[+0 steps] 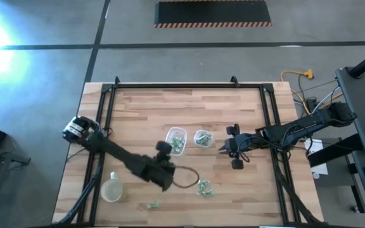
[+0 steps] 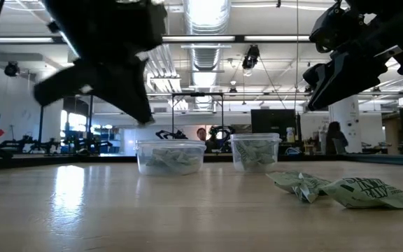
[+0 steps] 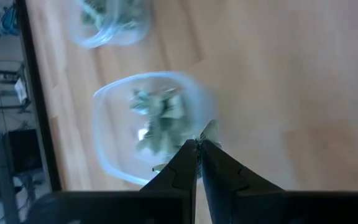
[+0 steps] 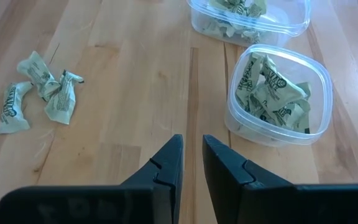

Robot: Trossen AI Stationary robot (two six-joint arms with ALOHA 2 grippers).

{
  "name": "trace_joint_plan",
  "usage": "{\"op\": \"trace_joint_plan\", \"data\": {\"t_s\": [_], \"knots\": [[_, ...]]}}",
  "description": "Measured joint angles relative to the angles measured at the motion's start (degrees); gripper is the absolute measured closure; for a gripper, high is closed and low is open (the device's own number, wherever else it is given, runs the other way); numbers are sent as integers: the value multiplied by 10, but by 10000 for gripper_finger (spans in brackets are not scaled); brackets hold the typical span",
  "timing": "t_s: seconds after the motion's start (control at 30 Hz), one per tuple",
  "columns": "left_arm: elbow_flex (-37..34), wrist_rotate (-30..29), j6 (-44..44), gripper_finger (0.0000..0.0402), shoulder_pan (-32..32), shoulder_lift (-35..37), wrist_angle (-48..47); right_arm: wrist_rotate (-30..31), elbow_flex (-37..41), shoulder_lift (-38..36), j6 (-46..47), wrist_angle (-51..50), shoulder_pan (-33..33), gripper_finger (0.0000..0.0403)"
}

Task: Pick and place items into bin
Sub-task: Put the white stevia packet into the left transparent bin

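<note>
The items are small pale-green crinkly wrapped pieces. Some fill two clear containers (image 1: pixel 176 140) (image 1: pixel 202 137) at mid-table, also seen in the low view (image 2: pixel 170 156) (image 2: pixel 256 152). A loose cluster (image 1: pixel 204 187) (image 4: pixel 39 90) lies on the wood nearer the near edge, and one more piece (image 1: pixel 152 204) lies by that edge. My left gripper (image 3: pixel 197 146) (image 1: pixel 168 151) hangs over the left container (image 3: pixel 148 127), shut on one piece. My right gripper (image 4: pixel 192 149) (image 1: pixel 224 147) hovers nearly shut beside the right container (image 4: pixel 279 93), touching nothing. My left gripper pinches one wrapped piece (image 3: pixel 209 130) between its two fingertips, coming from above and pointing down. A crinkled end sticks out past the tips. The piece is lifted clear, over the near rim of the left container.
A round clear lid or cup (image 1: pixel 111 190) sits near the table's left near corner. A dark cable loop (image 1: pixel 186 178) hangs by the left arm. Black frame rails (image 1: pixel 182 87) run along the table's far, left and right sides. Bare wood lies between the containers and the far rail.
</note>
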State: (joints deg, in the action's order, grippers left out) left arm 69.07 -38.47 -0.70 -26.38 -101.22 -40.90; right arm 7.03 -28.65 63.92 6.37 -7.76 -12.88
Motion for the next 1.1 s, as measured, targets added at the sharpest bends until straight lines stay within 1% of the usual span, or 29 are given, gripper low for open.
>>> {"op": "trace_joint_plan", "data": {"t_s": [0.17, 0.37, 0.47, 0.6, 0.77, 1.1], "knots": [[0, 0, -43, 398, 57, 3, 12, 0, 4, 0, 0, 0, 0, 351], [-4, 8, -94, 398, 118, 4, 74, 0, 6, 0, -4, 0, 0, 351], [-11, 26, -115, 398, 144, 4, 109, 0, 6, 0, -8, 0, 0, 351], [-21, 63, -118, 398, 174, 4, 135, 0, 6, 0, -8, 0, 0, 351], [-27, 69, -103, 398, 193, 3, 134, 0, 7, 0, -5, 0, 0, 351], [-29, 70, -98, 394, 193, 3, 138, 0, 9, 0, -7, 14, 0, 351]]}}
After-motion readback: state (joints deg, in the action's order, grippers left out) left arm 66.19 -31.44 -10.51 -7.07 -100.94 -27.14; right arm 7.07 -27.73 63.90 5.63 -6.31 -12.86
